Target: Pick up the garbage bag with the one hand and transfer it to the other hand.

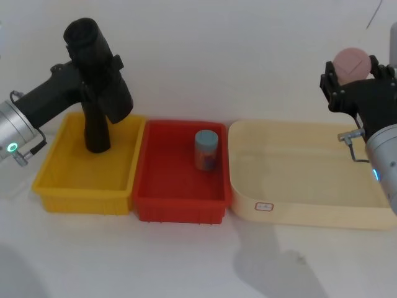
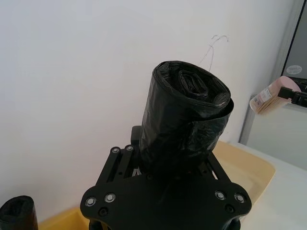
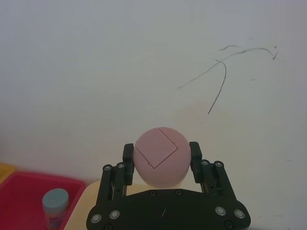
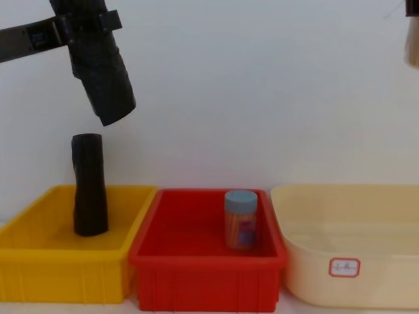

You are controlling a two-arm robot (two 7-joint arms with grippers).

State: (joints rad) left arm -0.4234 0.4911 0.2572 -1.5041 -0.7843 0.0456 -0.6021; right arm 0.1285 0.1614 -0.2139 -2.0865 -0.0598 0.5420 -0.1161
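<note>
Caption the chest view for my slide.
Left gripper holds garbage bag above slimmer black roll in yellow bin; right gripper, far right, grips pink-topped item.

**Bright, soft, even light; slight softness all round**

Light is diffuse and comes from above, with no hard glare. In the head view the white table [image 1: 186, 267] is nearly blown out. Faint blurry shadows sit at lower centre and in the lower left corner, and the cream tray [image 1: 322, 216] has low contrast against it. In the left wrist view the garbage bag [image 2: 184, 120] shows a dull grey sheen on its crinkles. In the right wrist view the pink round object [image 3: 159, 155] is evenly lit, and the blue-lidded jar [image 3: 55, 207] at lower left is slightly soft. The chest view has a flat light-grey wall and mild blur.
</note>
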